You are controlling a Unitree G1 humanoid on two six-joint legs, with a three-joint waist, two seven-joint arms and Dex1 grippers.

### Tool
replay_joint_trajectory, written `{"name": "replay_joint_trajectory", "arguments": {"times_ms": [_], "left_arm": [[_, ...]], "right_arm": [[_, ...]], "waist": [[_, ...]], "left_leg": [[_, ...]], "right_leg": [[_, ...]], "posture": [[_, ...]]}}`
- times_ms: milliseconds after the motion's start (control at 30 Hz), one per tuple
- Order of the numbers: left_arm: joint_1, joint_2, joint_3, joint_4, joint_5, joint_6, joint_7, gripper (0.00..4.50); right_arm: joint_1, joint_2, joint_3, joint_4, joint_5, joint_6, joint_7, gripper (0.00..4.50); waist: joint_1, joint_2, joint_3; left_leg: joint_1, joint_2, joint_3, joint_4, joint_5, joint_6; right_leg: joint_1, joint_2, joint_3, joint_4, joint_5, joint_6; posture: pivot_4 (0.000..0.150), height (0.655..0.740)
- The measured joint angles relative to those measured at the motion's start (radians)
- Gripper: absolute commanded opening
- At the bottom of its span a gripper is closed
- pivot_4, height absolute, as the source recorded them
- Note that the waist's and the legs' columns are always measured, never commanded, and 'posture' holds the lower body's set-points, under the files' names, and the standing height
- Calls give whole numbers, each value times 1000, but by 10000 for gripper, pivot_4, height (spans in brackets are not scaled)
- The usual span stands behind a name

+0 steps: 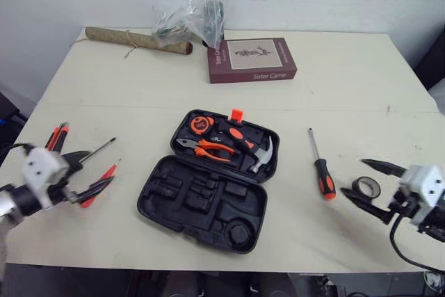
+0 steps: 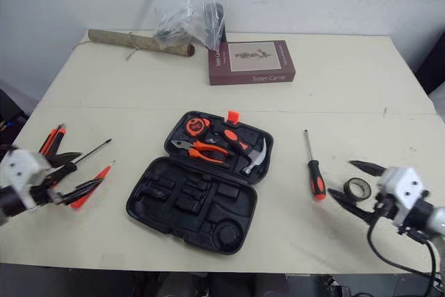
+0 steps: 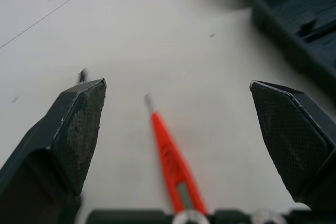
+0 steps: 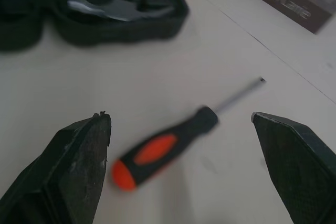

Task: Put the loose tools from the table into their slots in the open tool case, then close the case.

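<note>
The black tool case (image 1: 167, 193) lies open at the table's middle. Its far half holds a tape measure (image 1: 201, 124), orange pliers (image 1: 207, 149) and a hammer (image 1: 250, 149). On the left lie a thin red screwdriver (image 1: 101, 180), a black screwdriver (image 1: 99, 149) and a red-and-black tool (image 1: 57, 135). My left gripper (image 1: 94, 170) hangs open just over the red screwdriver (image 3: 170, 161). On the right lie a black-and-orange screwdriver (image 1: 322, 172) and a black tape roll (image 1: 366, 187). My right gripper (image 1: 354, 177) is open beside the roll and faces that screwdriver (image 4: 163, 148).
At the back stand a maroon book (image 1: 252, 59), a cardboard tube (image 1: 138, 40) and a crumpled plastic bag (image 1: 191, 19). The table's front edge runs close below both grippers. Bare tabletop lies between the case and the loose tools on each side.
</note>
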Motion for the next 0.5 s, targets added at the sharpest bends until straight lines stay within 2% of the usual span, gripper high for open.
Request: {"name": "replay_joint_trajectory", "arguments": {"times_ms": [200,333,500], "left_arm": [[-222,-2,-170,67,88,-3,-5,44563],[-343,-21,-244,167,153,-36,-4,33164],[-434,-43,-324,270,211,-72,-23,9584]], "right_arm": [[-21,0,156,-118,-64,95,-14,45000],[-56,14,237,-128,-142,109,-43,33433],[-118,31,313,-126,-207,136,-74,7506]], "waist": [[20,0,0],[22,0,0],[20,0,0]], "left_leg": [[0,1,1,3,1,1],[-1,1,2,3,1,1],[-1,2,3,5,1,1]], "right_leg": [[0,9,-1,1,1,2],[-1,10,-1,1,1,2],[-2,13,0,1,1,2]], "posture": [[1500,7400],[1500,7400],[1500,7400]]}}
